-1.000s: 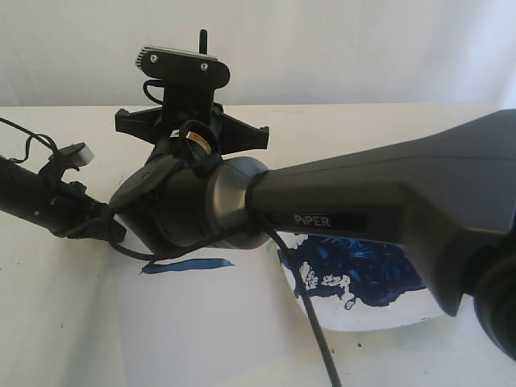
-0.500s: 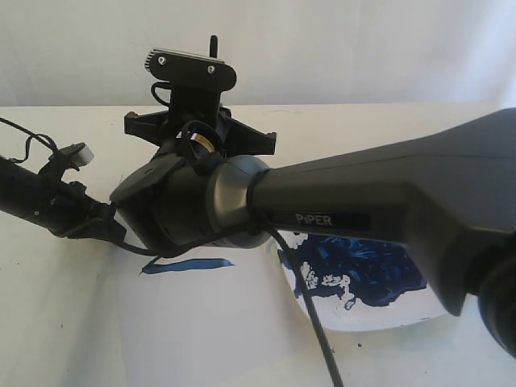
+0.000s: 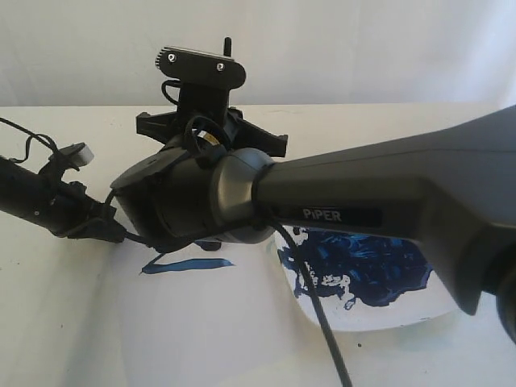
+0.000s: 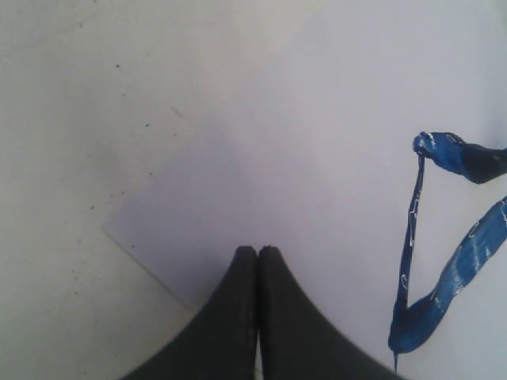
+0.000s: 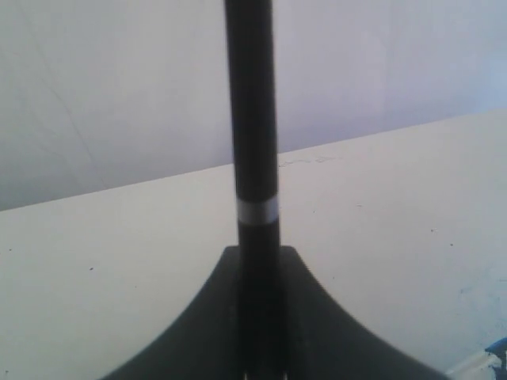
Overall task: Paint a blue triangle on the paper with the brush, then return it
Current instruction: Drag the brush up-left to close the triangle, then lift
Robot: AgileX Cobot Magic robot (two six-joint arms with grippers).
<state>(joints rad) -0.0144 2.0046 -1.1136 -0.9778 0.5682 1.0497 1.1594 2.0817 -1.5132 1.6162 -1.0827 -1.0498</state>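
Observation:
The brush (image 5: 253,142) is a thin black stick with a silver band, standing up between the fingers of my right gripper (image 5: 257,253), which is shut on it. In the exterior view its top end (image 3: 227,43) shows above the wrist camera; the bristle tip shows just below the right wrist (image 3: 193,201). The pale paper (image 3: 210,322) carries dark-blue strokes of the blue triangle (image 3: 187,264), partly covered by that wrist. Close up, these strokes (image 4: 444,277) form a flat open wedge. My left gripper (image 4: 257,252) is shut and empty over a corner of the paper (image 4: 317,119).
A white plate (image 3: 379,322) with a big dark-blue paint blotch (image 3: 363,270) lies right of the strokes. The right arm's grey link (image 3: 387,201) spans the foreground, and a black cable (image 3: 322,322) hangs over the plate's edge. The left arm (image 3: 40,197) lies at the left.
The right wrist with the brush has shifted to the right; the brush's top end moved right with it. The left arm and the blue strokes look the same.

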